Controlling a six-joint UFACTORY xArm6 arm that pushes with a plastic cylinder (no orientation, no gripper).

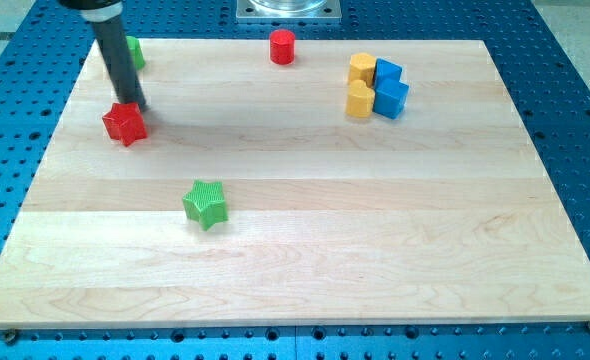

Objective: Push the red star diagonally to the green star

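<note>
The red star (125,124) lies near the board's left edge, toward the view's top. My tip (132,104) stands just above it in the view, touching or nearly touching its upper right side. The green star (205,204) lies lower and to the right of the red star, about a quarter of the board's width away. The rod leans up to the view's top left and partly hides a green block (135,52) behind it.
A red cylinder (282,46) stands at the top middle. Two yellow blocks (362,68) (360,99) and two blue blocks (388,72) (392,97) cluster at the top right. The wooden board (375,250) sits on a blue perforated table.
</note>
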